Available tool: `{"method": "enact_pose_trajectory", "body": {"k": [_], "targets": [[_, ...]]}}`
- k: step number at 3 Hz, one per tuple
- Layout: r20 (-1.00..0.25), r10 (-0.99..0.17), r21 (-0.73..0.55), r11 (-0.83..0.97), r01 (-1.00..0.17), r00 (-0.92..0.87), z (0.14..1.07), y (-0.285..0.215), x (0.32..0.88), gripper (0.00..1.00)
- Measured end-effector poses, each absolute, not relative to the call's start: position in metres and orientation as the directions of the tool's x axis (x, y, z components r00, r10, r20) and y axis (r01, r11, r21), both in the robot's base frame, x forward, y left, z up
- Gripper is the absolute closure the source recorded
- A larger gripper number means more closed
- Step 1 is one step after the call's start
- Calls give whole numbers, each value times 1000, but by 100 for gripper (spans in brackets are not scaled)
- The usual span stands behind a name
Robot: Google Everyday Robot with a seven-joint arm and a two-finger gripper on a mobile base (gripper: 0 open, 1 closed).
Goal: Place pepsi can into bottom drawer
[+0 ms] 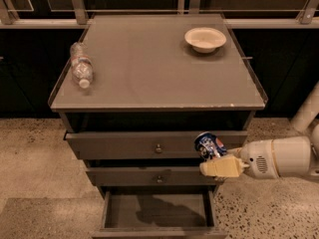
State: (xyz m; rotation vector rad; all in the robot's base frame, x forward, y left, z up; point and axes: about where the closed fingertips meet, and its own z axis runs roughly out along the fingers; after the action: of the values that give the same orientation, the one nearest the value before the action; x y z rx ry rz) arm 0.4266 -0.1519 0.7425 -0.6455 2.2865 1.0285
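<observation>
The pepsi can (209,145), dark blue with white and red markings and a silver top, is held tilted in front of the top drawer's right side. My gripper (215,162) is shut on the pepsi can, reaching in from the right on a white arm. It hangs above the right half of the bottom drawer (157,210), which is pulled open and shows a plain flat floor with a shadow on it.
A clear plastic water bottle (80,69) lies on the cabinet top at the left. A white bowl (205,38) stands at the back right. The two upper drawers with small knobs (158,149) are nearly shut. Speckled floor surrounds the cabinet.
</observation>
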Motion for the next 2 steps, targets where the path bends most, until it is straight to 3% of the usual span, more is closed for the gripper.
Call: {"method": "enact_pose_trajectory", "body": {"k": [1, 2], "targets": [[-614, -114, 540, 662, -521, -781, 707, -185, 424, 100], [-615, -109, 538, 666, -516, -781, 706, -187, 425, 100]]}}
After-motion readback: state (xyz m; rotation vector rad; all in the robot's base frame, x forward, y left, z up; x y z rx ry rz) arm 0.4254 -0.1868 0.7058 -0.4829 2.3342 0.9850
